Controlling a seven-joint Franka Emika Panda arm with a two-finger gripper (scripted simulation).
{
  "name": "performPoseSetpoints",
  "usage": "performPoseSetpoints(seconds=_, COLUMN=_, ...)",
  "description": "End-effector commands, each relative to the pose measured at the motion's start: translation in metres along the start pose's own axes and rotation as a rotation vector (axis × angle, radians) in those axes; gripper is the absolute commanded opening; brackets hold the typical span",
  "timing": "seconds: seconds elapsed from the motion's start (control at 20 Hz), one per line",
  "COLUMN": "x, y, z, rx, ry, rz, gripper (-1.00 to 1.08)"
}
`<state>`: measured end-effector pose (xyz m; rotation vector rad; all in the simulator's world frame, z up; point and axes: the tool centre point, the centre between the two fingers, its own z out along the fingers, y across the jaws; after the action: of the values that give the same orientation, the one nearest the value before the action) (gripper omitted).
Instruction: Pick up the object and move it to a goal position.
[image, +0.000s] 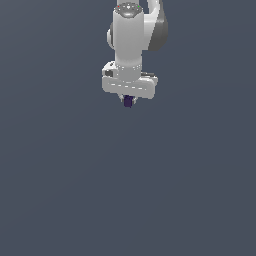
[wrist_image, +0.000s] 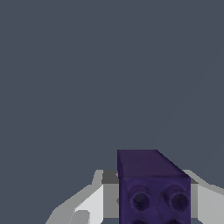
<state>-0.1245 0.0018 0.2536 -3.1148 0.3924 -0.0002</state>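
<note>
The object (image: 128, 101) is a tiny dark purple block, held just under the white hand of the arm in the upper middle of the exterior view. My gripper (image: 128, 102) is shut on it, with the short fingers almost hidden behind the block. In the wrist view the object (wrist_image: 153, 188) fills the foreground as a dark purple block with round holes in its face. A pale finger (wrist_image: 94, 203) shows on one side of it and another on the opposite side, both pressed against it.
A plain grey-blue surface (image: 128, 190) fills both views, with no other objects, edges or containers showing. The white arm (image: 131, 35) reaches in from the top of the exterior view.
</note>
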Motion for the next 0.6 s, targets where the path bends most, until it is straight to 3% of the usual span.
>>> performPoseSetpoints(seconds=0.0, x=-0.001, y=0.01, z=-0.025, rx=0.0, ry=-0.001, rz=0.0, gripper=-1.0)
performPoseSetpoints(seconds=0.55, x=0.0, y=0.049, z=-0.124, rx=-0.001, ry=0.0, rz=0.001, gripper=-1.0)
